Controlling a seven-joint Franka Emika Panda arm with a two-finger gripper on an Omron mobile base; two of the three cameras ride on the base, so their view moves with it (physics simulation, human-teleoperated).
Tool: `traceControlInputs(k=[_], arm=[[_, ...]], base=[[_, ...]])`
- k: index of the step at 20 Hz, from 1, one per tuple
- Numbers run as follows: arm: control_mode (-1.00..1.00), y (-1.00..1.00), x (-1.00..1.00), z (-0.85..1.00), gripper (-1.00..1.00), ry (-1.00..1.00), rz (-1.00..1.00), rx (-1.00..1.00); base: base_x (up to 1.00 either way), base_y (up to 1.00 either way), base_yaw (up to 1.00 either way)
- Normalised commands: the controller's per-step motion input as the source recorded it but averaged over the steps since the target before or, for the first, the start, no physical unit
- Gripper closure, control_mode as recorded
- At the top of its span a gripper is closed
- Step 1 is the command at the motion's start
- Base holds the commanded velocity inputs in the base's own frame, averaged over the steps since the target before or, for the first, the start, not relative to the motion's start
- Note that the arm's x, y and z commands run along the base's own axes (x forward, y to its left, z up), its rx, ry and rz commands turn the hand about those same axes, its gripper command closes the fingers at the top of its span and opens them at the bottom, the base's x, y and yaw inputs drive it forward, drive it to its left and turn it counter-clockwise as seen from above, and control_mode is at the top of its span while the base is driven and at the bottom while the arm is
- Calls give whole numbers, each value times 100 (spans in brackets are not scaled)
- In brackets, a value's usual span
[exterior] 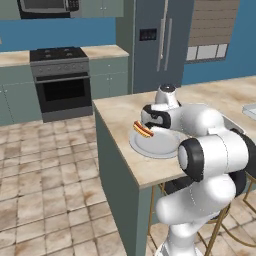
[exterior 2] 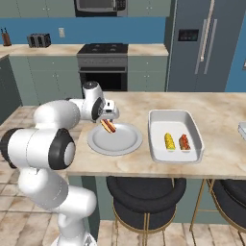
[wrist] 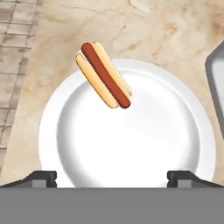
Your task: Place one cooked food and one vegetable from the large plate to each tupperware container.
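The large plate [exterior 2: 121,144] [exterior: 156,148] [wrist: 131,148] lies on the island counter, round and light grey. A hot dog [exterior 2: 109,126] [exterior: 142,129] [wrist: 104,75] rests across its far left rim. My gripper [exterior 2: 110,115] [wrist: 112,176] hangs just above the plate near the hot dog, open, with nothing between its fingers. Right of the plate stands the larger tupperware container [exterior 2: 174,120], a white tray holding a corn cob [exterior 2: 169,141] and a second hot dog [exterior 2: 184,142]. Its wall [wrist: 216,83] shows at the right of the hand view. A corner of another white tray [exterior 2: 241,129] [exterior: 250,111] peeks in further right.
The counter's left edge [exterior: 107,145] drops to the tiled floor close to the plate. Black bar stools [exterior 2: 144,190] stand under the near edge. A stove [exterior 2: 102,60] and a fridge [exterior 2: 202,43] line the back wall.
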Motion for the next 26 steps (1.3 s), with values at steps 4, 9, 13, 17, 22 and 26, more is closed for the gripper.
traceControlInputs(k=[4,9,13,17,22,26], arm=[[-100,-5,53,-43,-100,12,8,0],[-100,0,49,-24,-100,9,11,0],[-100,-8,60,-5,-100,7,7,0],[-100,-6,60,-4,-100,5,2,0],[-100,0,44,-13,-100,12,4,2],[-100,1,5,-21,-100,5,11,1]], base=[[0,0,0],[0,0,0],[0,0,0],[0,0,0],[0,0,0],[0,0,0]])
